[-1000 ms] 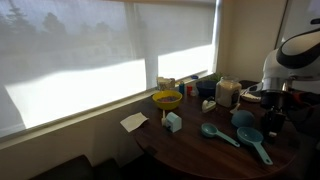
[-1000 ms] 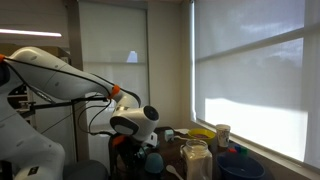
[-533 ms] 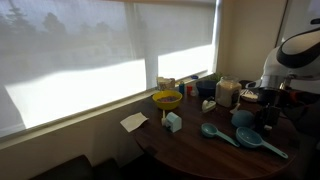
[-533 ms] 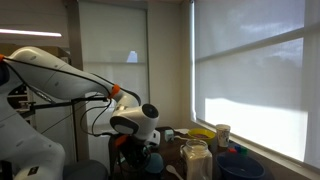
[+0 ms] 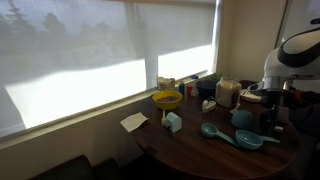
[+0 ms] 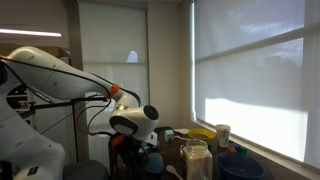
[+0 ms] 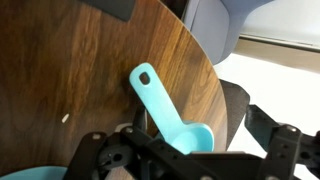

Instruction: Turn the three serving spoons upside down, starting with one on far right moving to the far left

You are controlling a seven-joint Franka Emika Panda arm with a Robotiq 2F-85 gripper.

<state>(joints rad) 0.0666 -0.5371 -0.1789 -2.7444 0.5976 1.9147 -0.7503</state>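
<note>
**Gripper at the right edge, beside the front spoon**

In an exterior view, a white paper [image 5: 134,122] lies at the left edge of the round wooden table [image 5: 200,155]. A yellow bowl [image 5: 167,99] stands at the far edge by the window. A small light-blue box [image 5: 173,122] sits just in front of it.

Past the box lies the left spoon [image 5: 212,131], with its handle running toward the near edge. A jar [image 5: 227,93] stands at the far edge behind it. Further right, the round teal bowl of the back spoon [image 5: 243,118] shows. The front spoon [image 5: 252,139] lies just nearer the front edge.

The gripper [image 5: 270,122] hangs low at the table's right edge, just beside these two spoons.

In the wrist view, the front spoon [image 7: 165,105] lies close to the table's curved edge. The holed tip of its handle points away. Its bowl sits under the gripper [image 7: 175,155] and is crossed by the dark linkages. The jaws are apart, not clamped on it.
</note>
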